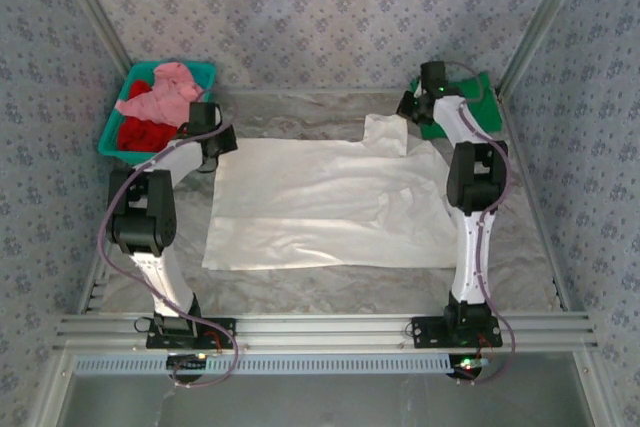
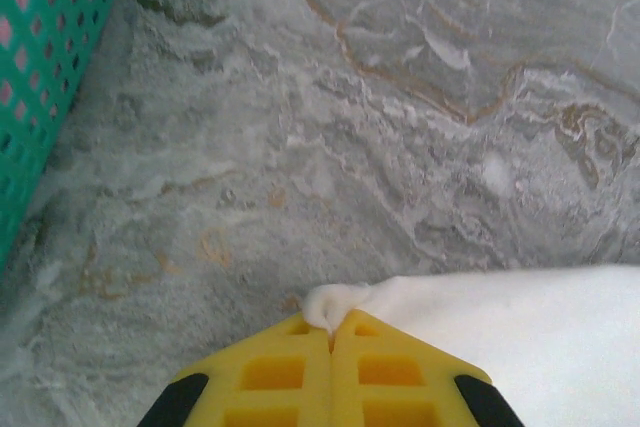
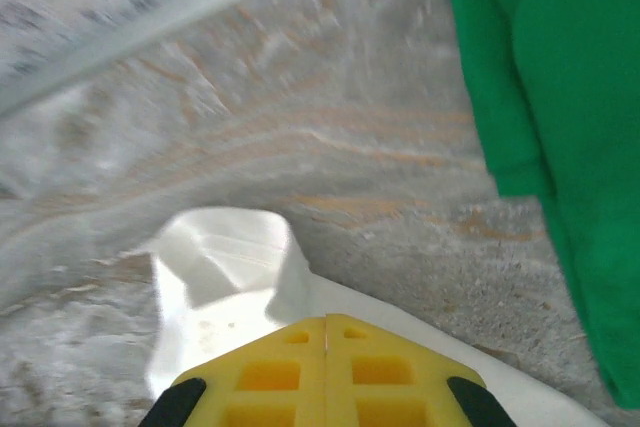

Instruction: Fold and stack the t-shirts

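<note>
Pinching the cream-white t-shirt (image 1: 320,207) at two far points

Both arms rise from their bases at the near edge of the table (image 1: 350,287) and bend at the elbow. The left forearm angles inward to the shirt's far-left corner. The right arm stands almost straight up the view, with its wrist turned inward over the far sleeve.

The left gripper (image 2: 332,319) has its yellow fingers pressed together, and a small nub of white cloth is caught at their tips. The right gripper (image 3: 325,319) is likewise pressed together on the white cloth, with the sleeve curling up just ahead of it.

The shirt lies spread flat across the middle of the table. The green t-shirt (image 3: 560,97) lies at the far right, near the right gripper. A teal basket (image 1: 112,125) at the far left holds the pink t-shirt (image 1: 165,87) and the red t-shirt (image 1: 140,134).
</note>
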Robot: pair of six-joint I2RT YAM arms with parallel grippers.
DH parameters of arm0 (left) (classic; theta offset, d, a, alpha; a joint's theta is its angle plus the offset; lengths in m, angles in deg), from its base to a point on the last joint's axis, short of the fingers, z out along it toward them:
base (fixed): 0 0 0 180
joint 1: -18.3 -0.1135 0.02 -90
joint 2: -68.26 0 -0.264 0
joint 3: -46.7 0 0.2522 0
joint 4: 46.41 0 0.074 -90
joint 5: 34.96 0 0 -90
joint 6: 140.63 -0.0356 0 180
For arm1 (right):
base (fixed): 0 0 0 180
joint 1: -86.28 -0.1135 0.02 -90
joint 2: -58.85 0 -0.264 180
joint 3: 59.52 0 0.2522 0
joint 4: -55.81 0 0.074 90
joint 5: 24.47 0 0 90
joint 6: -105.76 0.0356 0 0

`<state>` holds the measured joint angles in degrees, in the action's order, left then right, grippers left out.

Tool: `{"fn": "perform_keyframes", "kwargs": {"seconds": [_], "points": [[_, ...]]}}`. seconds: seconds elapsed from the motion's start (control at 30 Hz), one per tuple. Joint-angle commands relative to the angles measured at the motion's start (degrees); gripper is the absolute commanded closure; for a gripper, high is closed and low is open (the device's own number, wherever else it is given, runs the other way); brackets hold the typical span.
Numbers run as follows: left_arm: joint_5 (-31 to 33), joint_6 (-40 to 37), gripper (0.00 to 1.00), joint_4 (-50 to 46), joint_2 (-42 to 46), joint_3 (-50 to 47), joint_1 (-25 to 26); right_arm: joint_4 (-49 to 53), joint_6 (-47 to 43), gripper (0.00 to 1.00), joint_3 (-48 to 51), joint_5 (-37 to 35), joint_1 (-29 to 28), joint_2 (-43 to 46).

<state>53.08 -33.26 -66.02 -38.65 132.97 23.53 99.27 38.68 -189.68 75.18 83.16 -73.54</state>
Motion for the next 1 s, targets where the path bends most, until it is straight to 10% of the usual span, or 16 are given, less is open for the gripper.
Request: {"fn": "perform_keyframes", "kwargs": {"seconds": [0.0,0.53,0.97], "points": [[-4.3,-2.7,1.0,4.4,0.8,0.5,-0.7,-4.7,-2.4,1.0,1.6,0.0,1.4,4.6],[-9.0,-7.8,1.0,7.4,-0.5,2.1,-1.7,-7.7,-3.8,1.0,6.5,6.4,2.6,14.0],[-9.5,-7.1,1.0,12.9,7.7,-12.6,-4.9,-16.5,0.2,1.0,34.8,2.9,3.5,35.2]]}}
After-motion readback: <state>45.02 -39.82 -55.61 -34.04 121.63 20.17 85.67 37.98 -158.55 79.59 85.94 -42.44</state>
